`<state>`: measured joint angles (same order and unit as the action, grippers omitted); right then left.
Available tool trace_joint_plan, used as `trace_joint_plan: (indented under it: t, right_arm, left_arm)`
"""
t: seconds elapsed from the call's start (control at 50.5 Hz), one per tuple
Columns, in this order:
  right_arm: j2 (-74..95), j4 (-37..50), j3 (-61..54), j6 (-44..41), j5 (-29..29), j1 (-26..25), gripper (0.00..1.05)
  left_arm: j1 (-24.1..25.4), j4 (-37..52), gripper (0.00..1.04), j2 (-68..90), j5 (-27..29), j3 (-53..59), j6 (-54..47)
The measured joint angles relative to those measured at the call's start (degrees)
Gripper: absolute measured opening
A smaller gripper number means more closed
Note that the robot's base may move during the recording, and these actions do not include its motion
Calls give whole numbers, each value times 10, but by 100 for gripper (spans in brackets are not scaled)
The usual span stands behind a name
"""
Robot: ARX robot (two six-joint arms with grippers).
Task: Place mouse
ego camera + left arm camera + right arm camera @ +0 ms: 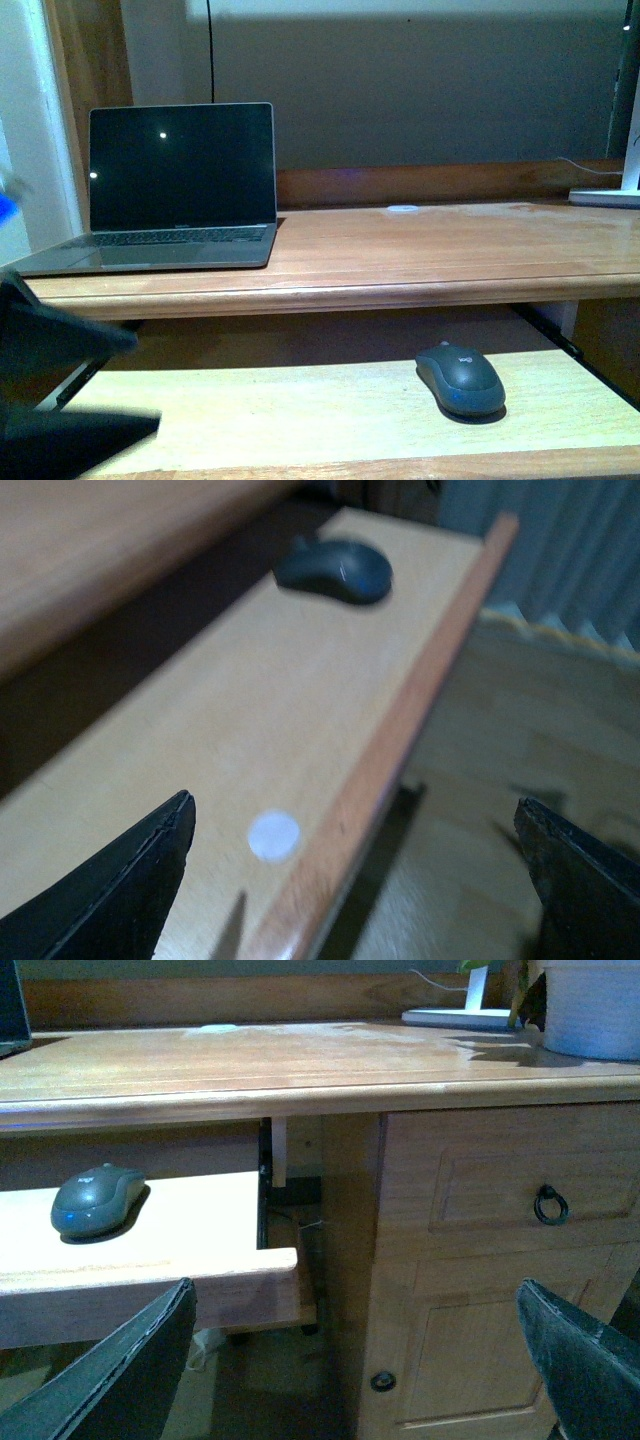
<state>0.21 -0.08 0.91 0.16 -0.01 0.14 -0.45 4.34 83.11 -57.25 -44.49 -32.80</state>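
Note:
The dark grey mouse (461, 380) lies on the pale pull-out keyboard tray (300, 410), right of its middle. It also shows in the left wrist view (335, 570) and the right wrist view (96, 1200). My left gripper (355, 880) is open and empty, low at the tray's left end over its front edge, far from the mouse; its dark body shows in the front view (50, 390). My right gripper (355, 1360) is open and empty, in front of the desk's drawers, to the right of the tray and lower than the mouse.
An open laptop (170, 190) stands on the desk top (450, 250) at the left. A small flat white disc (403, 209) lies at the desk's back, another white disc (273, 836) on the tray. A white lamp base (605, 197) is at the far right. Drawer fronts (500, 1190) are beside the tray.

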Motion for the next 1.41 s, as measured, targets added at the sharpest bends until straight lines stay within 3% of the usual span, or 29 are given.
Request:
trace_joint_plan:
  t: [0.119,0.277,0.416,0.534,0.633,0.693,0.772,0.891,0.95,1.069,1.267,1.405]
  right_arm:
    - [0,0,0,0,0,0,98]
    - [0,0,0,0,0,0,98]
    - [0,0,0,0,0,0,98]
    - [0,0,0,0,0,0,98]
    - [0,0,0,0,0,0,98]
    - [0,0,0,0,0,0,98]
    - [0,0,0,0,0,0,98]
    - [1,-2,0,2,-1,0,98]
    - [27,-30,11,45,-8,3,98]
    - [154,53,28,124,0,22,98]
    - [367,228,109,154,35,44,98]
    - [504,243,191,155,62,94,98]
  left_arm:
    - [-5,185,97,-77,75,42,195]
    - [-6,275,97,-146,219,89,340]
    - [-10,228,97,-280,357,186,404]
    - [-9,153,96,-419,404,241,431]
    - [-5,66,83,-523,525,266,388]
    - [2,15,74,-592,567,290,370]
    - [3,-57,60,-699,572,328,351]
    - [3,-59,35,-762,573,362,339]
    - [3,-58,24,-768,573,371,338]
    - [3,-55,3,-779,573,384,337]
    - [3,-51,3,-791,573,400,334]
    - [3,-50,3,-798,573,408,334]
